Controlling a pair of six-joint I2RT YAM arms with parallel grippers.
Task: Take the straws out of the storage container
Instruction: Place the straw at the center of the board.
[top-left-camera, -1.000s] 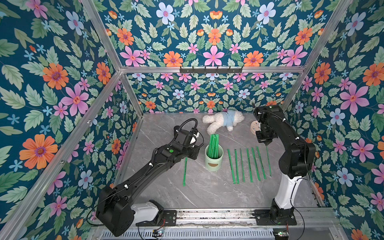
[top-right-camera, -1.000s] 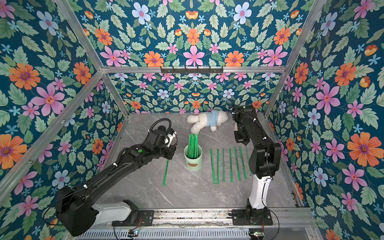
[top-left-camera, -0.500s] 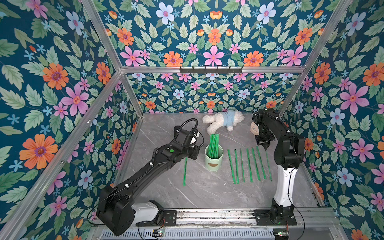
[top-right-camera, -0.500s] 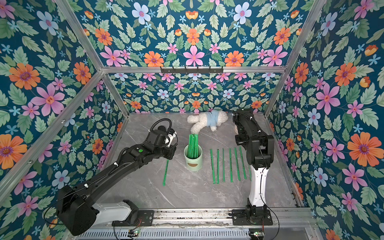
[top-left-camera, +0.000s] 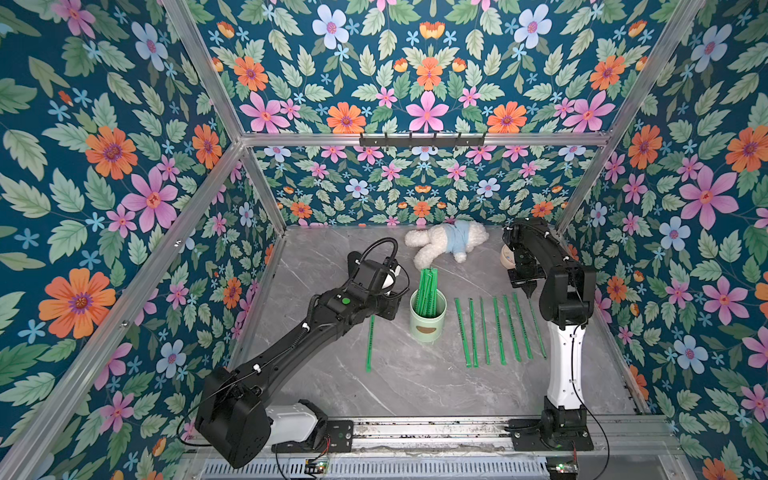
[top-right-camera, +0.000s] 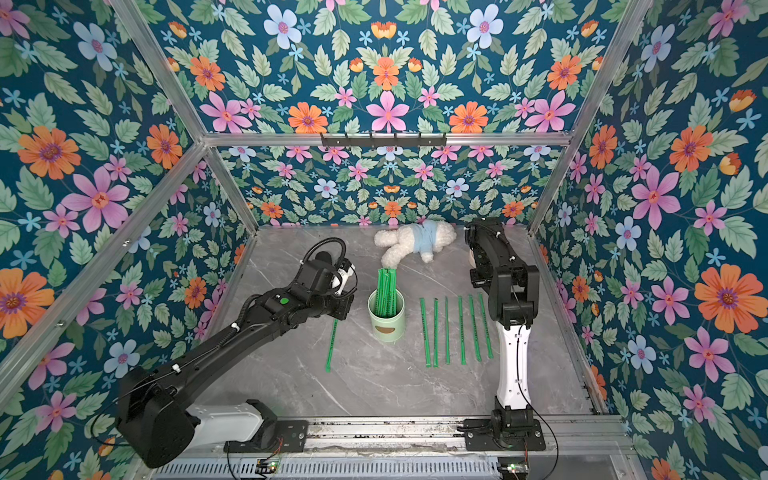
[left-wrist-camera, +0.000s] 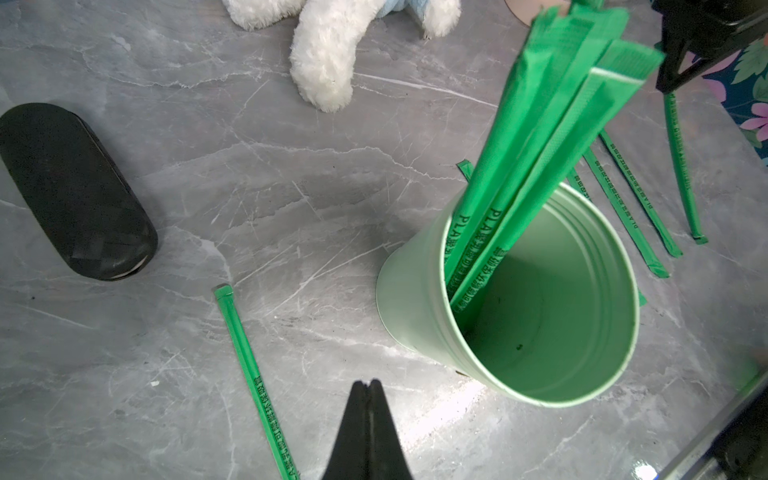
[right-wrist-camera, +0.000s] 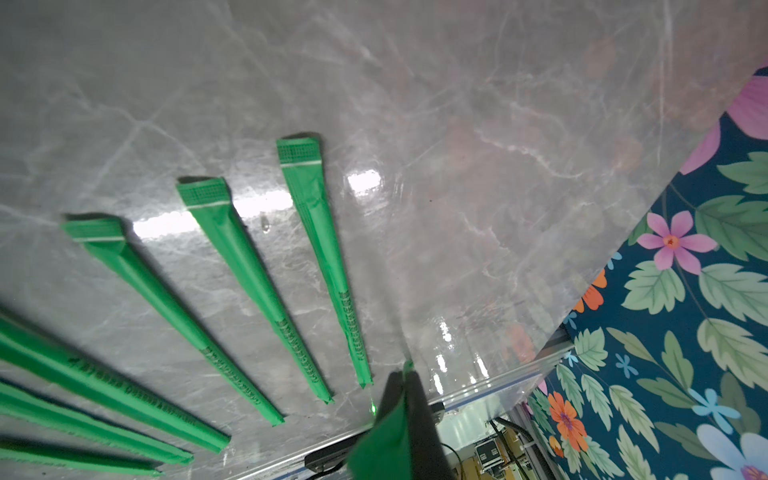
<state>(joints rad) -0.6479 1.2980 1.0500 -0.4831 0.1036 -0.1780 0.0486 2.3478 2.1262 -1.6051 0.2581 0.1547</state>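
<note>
The storage container (top-left-camera: 428, 320) is a mint-green cup standing mid-table, with a bundle of green straws (top-left-camera: 428, 286) upright inside it; the left wrist view shows them leaning on the cup's (left-wrist-camera: 419, 291) rim. Several straws (top-left-camera: 496, 328) lie in a row to its right, and one straw (top-left-camera: 370, 343) lies to its left. My right gripper (right-wrist-camera: 405, 374) is shut on the top end of a straw (top-left-camera: 537, 328) that slants down just right of the row. My left gripper (left-wrist-camera: 366, 384) is shut and empty, well above the table between the lone straw (left-wrist-camera: 249, 374) and the cup.
A white plush toy (top-left-camera: 446, 245) lies at the back of the table. A beige round clock (top-left-camera: 507, 259) sits partly hidden behind my right arm. A black oval case (left-wrist-camera: 70, 191) lies on the table in the left wrist view. Floral walls close three sides.
My right arm has folded back and its gripper has sunk a little with the straw, at the right end of the row. The left arm has not moved.
</note>
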